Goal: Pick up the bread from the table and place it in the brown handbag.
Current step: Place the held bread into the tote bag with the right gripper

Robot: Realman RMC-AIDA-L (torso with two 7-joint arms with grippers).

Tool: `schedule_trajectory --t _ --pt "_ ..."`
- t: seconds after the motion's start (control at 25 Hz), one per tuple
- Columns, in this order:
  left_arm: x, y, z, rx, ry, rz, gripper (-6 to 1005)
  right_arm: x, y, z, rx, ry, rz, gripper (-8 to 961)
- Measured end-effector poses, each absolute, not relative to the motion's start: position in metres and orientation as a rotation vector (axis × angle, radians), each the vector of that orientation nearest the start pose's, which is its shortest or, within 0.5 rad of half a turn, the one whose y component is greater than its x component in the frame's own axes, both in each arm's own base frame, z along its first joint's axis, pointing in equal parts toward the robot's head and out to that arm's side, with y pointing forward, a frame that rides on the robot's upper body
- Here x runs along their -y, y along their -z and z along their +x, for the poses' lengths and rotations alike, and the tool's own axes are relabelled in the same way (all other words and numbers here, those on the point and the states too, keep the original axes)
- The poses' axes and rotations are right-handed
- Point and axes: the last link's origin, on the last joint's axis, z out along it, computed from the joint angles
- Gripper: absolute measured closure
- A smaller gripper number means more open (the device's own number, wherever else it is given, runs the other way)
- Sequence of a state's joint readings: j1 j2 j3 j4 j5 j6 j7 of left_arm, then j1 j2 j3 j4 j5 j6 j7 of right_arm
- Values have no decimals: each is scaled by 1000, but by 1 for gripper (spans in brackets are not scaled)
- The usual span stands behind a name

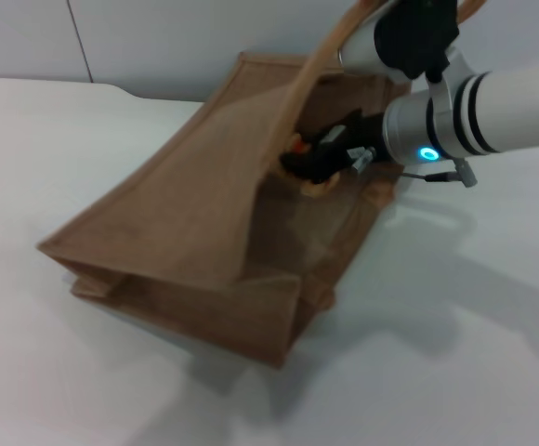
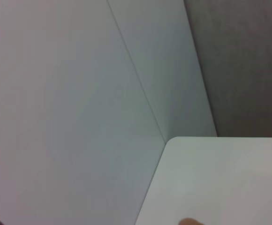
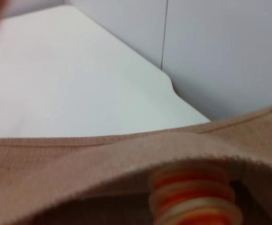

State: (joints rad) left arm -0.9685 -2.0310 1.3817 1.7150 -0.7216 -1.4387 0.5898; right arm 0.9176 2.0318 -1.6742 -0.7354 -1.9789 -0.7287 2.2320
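The brown handbag (image 1: pixel 204 214) lies tilted on the white table (image 1: pixel 65 139), its mouth facing the back right. My right gripper (image 1: pixel 316 163) reaches into that mouth and is shut on the bread (image 1: pixel 318 187), of which only orange and beige bits show past the black fingers. The right wrist view shows the bread (image 3: pixel 192 199) just inside the bag's rim (image 3: pixel 103 154). My left gripper (image 1: pixel 418 37) is at the top, above the bag, holding one loop handle (image 1: pixel 321 65) up.
A pale wall runs behind the table, with the table's rounded back corner (image 3: pixel 171 82) near it. The left wrist view shows the wall and a table corner (image 2: pixel 220 178). Bare tabletop lies left of and in front of the bag.
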Motion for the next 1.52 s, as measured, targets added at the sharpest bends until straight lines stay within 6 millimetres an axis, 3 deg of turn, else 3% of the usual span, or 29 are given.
schedule_trajectory --t 0.32,0.52,0.72,0.8,1.04,1.52 --pt "-370 -52 57 -19 118 -2603 882 -436 88 110 -583 -119 -2632 671" --pt "-367 -52 61 -44 136 -2602 882 -436 90 110 -570 -117 -2624 537" --pt "-369 -54 56 -10 134 -2590 882 -438 90 112 -573 -115 -2609 296" --pt "-371 -55 52 5 129 -2584 882 -438 89 113 -574 -113 -2610 271" --pt "-382 -63 27 83 79 -2511 882 -432 87 129 -623 -80 -2622 196" --pt "-399 -89 -27 272 81 -2378 885 -420 62 177 -758 19 -2616 201"
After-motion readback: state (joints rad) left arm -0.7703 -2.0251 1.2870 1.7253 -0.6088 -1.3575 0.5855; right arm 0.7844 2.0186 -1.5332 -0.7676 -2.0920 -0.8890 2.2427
